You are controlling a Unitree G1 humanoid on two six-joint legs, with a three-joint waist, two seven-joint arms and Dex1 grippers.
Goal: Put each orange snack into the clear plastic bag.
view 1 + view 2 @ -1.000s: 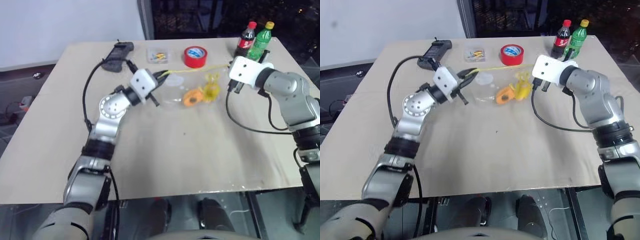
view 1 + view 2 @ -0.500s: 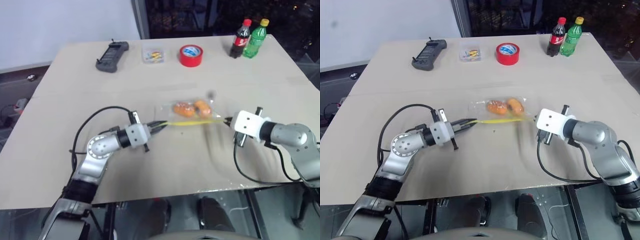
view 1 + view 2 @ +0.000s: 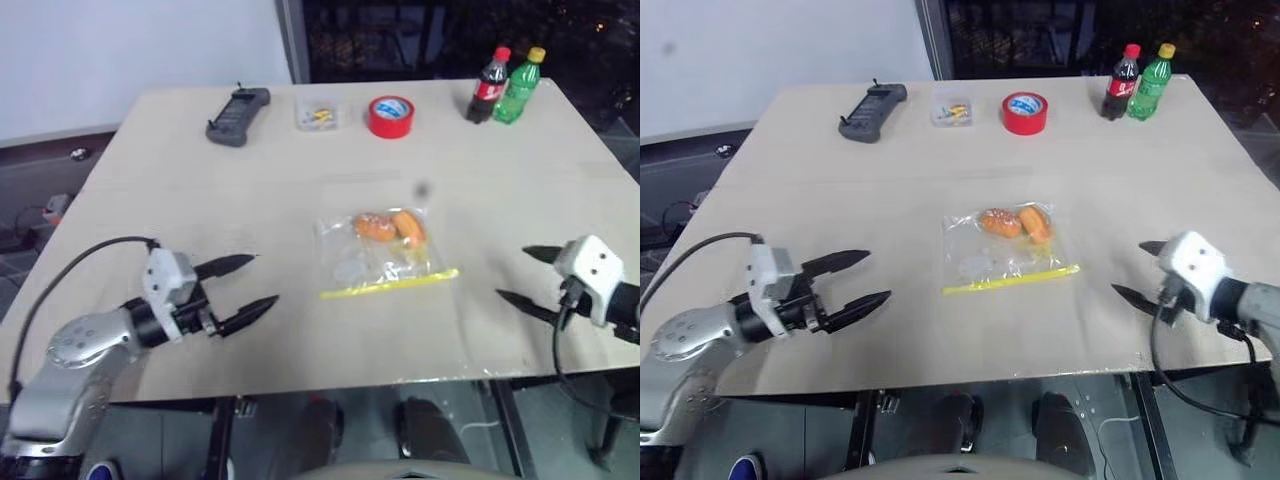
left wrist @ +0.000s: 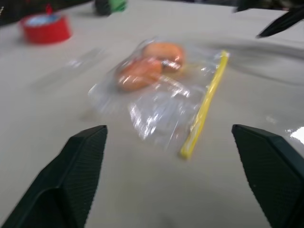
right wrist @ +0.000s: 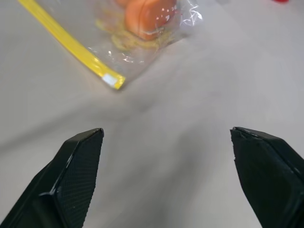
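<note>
The clear plastic bag (image 3: 383, 257) lies flat in the middle of the table, its yellow seal strip (image 3: 390, 284) along the near edge. Two orange snacks (image 3: 376, 226) (image 3: 408, 226) sit inside it at the far end, side by side. My left gripper (image 3: 247, 284) is open near the table's front left, well apart from the bag, fingers pointing toward it. My right gripper (image 3: 520, 274) is open at the front right, also apart from the bag. The left wrist view shows the bag (image 4: 166, 99) and snacks (image 4: 151, 64) ahead; the right wrist view shows the bag's corner (image 5: 123, 52).
Along the table's far edge stand a black handset (image 3: 238, 103), a small clear box of yellow bits (image 3: 318, 116), a red tape roll (image 3: 391, 116), a cola bottle (image 3: 486, 85) and a green bottle (image 3: 520, 84).
Both grippers let go of the bag's seal strip, opened wide and drew back and outward toward the front corners. The bag with both snacks inside now rests flat on the table.
</note>
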